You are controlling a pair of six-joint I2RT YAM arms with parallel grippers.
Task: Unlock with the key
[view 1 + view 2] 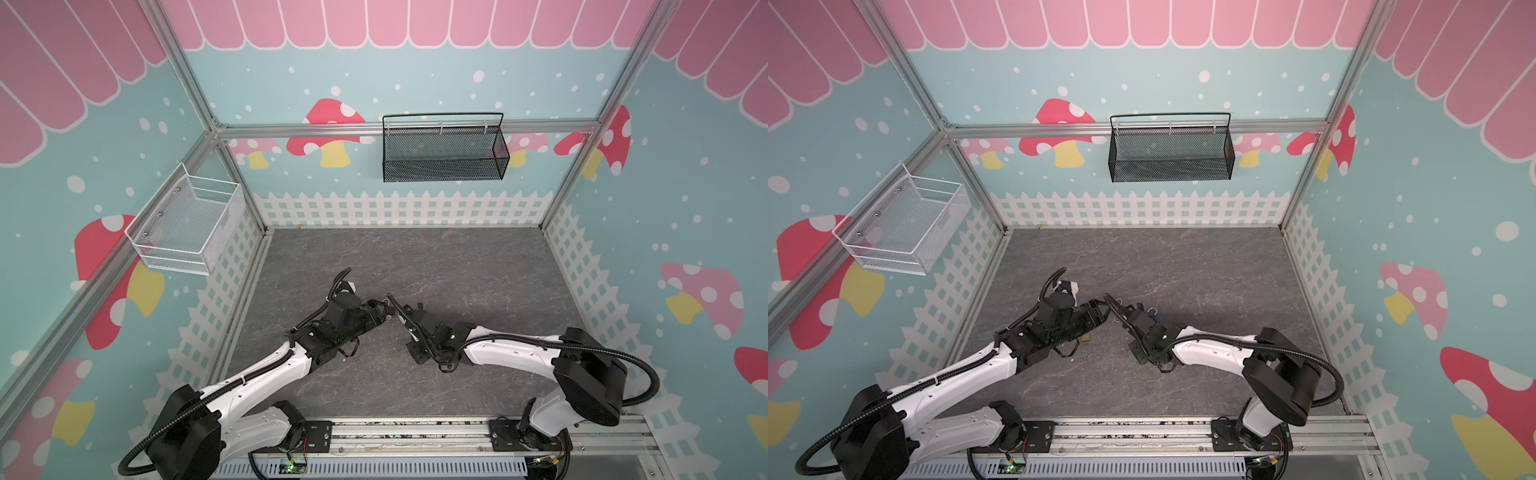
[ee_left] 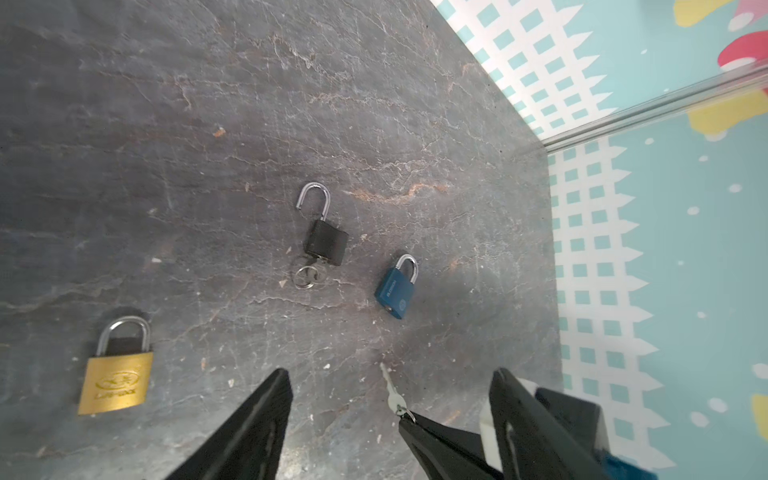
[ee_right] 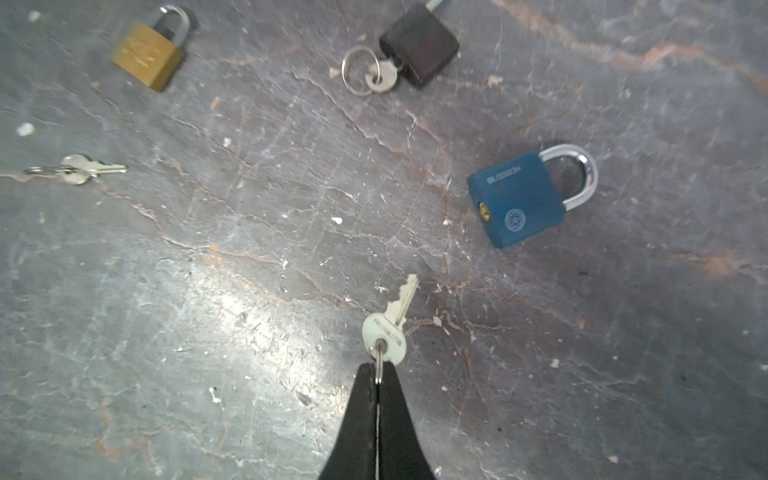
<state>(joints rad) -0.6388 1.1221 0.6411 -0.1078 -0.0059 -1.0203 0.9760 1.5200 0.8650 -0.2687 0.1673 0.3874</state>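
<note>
My right gripper (image 3: 378, 370) is shut on the ring of a small silver key (image 3: 388, 328), whose blade points towards the blue padlock (image 3: 519, 199). That padlock lies flat with its shackle shut. In the left wrist view the same key (image 2: 390, 395) hangs between the fingers of my open left gripper (image 2: 390, 374), which hold nothing, and the blue padlock (image 2: 395, 291) lies just beyond. In both top views the two grippers meet tip to tip mid-table: the left gripper (image 1: 380, 309) and the right gripper (image 1: 395, 311).
A black padlock (image 3: 419, 43) lies with its shackle open (image 2: 313, 199) and a ringed key in its keyhole. A brass padlock (image 2: 116, 382) lies shut further off. A second loose key (image 3: 79, 169) rests on the grey slate table (image 1: 457, 266). Wire baskets (image 1: 444, 149) hang on the walls.
</note>
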